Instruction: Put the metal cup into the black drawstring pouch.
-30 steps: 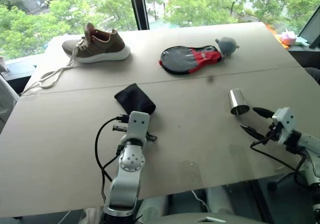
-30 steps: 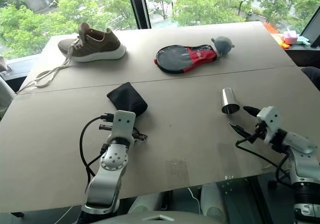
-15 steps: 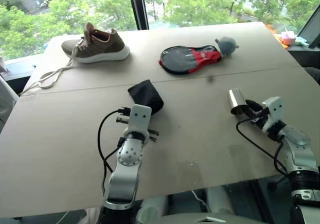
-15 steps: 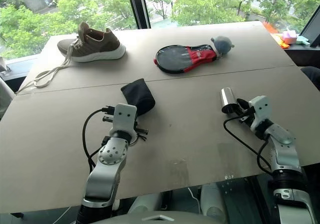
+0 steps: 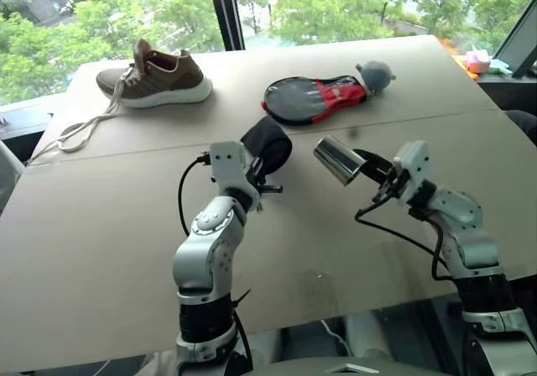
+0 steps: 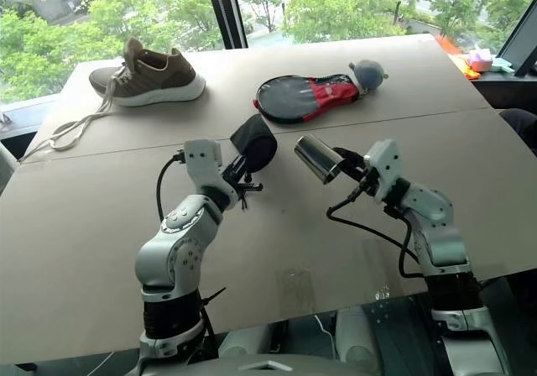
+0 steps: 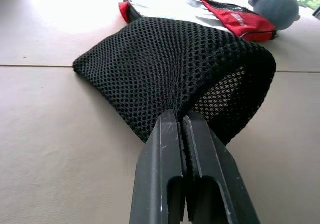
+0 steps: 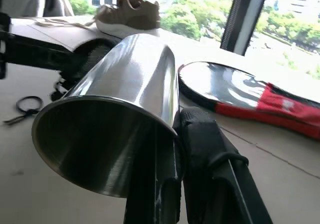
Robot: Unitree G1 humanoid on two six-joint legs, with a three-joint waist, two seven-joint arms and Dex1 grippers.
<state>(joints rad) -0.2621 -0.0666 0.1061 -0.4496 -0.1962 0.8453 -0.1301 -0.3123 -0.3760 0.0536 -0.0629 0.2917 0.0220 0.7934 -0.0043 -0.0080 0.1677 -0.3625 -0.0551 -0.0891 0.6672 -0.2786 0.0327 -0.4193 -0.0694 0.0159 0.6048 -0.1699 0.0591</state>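
Metal cup (image 5: 338,159): your right gripper (image 5: 375,177) pinched its rim, lifted, just beside the pouch.
Black drawstring pouch (image 5: 267,144): your left gripper (image 7: 181,129) clamped its mesh, lifted off the table (image 5: 101,225).

The cup (image 8: 115,119) in my right gripper (image 5: 375,174) is polished metal, mirror-smooth. The pouch (image 7: 175,69) pinched by my left gripper (image 7: 184,134) is matt black open mesh cloth. My fingers (image 7: 165,174) are smooth black plastic; the table (image 5: 101,250) is matt.
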